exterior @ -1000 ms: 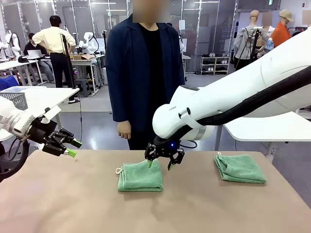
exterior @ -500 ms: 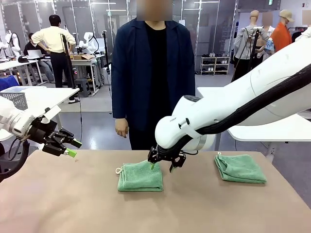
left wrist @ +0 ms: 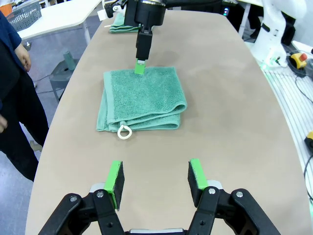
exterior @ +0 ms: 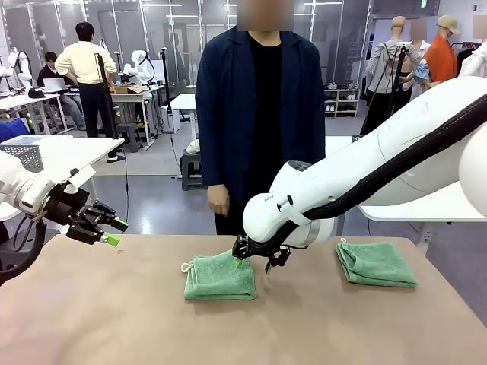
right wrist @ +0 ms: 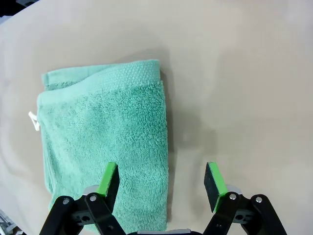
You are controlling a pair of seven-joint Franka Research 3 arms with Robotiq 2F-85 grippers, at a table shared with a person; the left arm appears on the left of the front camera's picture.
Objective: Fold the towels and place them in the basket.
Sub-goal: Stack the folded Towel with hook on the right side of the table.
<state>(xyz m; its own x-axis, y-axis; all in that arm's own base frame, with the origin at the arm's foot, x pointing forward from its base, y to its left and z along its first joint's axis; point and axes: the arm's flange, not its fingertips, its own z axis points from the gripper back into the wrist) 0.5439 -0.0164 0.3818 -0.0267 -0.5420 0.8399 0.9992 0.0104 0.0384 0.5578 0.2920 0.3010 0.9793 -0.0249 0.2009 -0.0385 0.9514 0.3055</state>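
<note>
Front view: right tool, jaws wide and empty, straddles the folded light-green terry towel's far-right edge on the tan desk, probably lining up a pinch; left tool is open too, idle.

Left wrist view: folded towel ahead of the parted left gripper

You see the left gripper at the bottom edge, its green pads standing apart with nothing between them, above the tan table. Ahead lies a folded light-green towel, its white loop tag at the edge nearest you. At the towel's far edge, the right gripper points down, one green fingertip at the cloth. A second folded towel lies farther off. A person's hand shows at the left.
</note>
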